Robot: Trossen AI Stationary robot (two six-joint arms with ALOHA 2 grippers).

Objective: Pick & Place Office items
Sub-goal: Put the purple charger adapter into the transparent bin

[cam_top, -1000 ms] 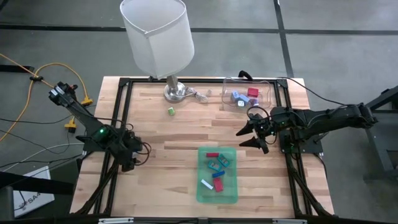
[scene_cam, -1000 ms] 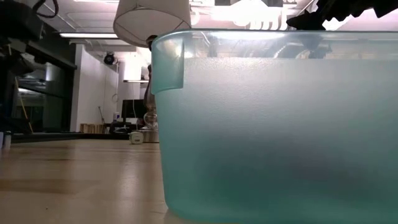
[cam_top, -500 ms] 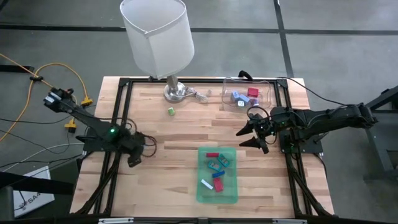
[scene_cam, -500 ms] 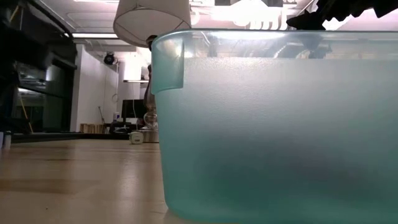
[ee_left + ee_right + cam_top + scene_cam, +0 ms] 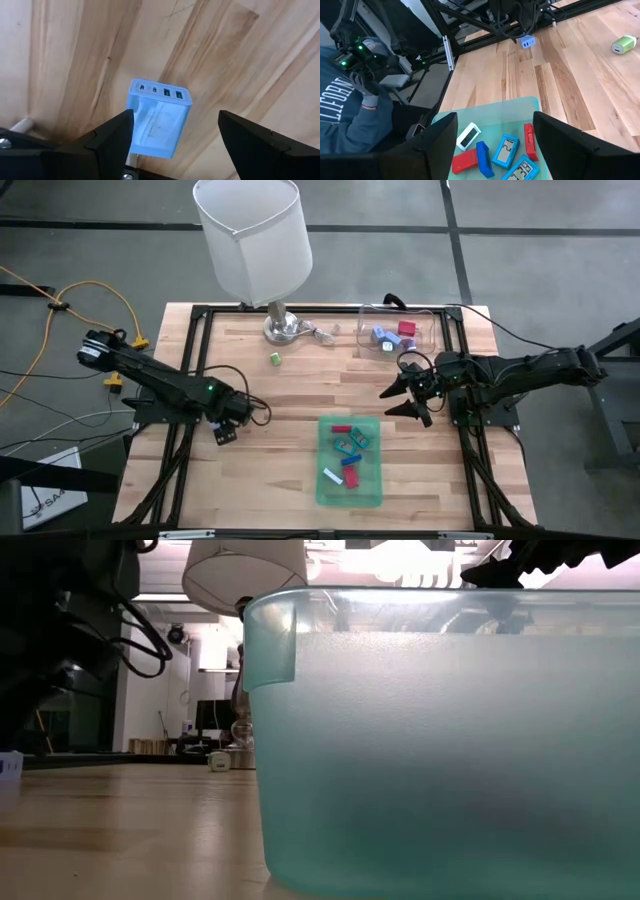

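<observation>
The office items (image 5: 350, 452) lie mostly in the flat green tray (image 5: 372, 492) at the near middle of the table: red, blue and white blocks and teal pieces, seen close in the right wrist view. A few more, blue and red, sit in the clear container (image 5: 428, 325) at the far right of the table (image 5: 280, 390), and a small green piece (image 5: 274, 359) lies alone near the foot of the lamp (image 5: 278, 326). A pale blue block with small ports (image 5: 159, 120) rests flat on the wood directly between the spread fingers of the left gripper (image 5: 172, 137); whether the fingers touch it is hard to tell, but it seems to lie free. The left gripper hangs low at the left side of the table, well apart from the tray. The right gripper (image 5: 400, 400) hovers with fingers wide and nothing between them, just to the right of the tray's far end and nearer than the container
</observation>
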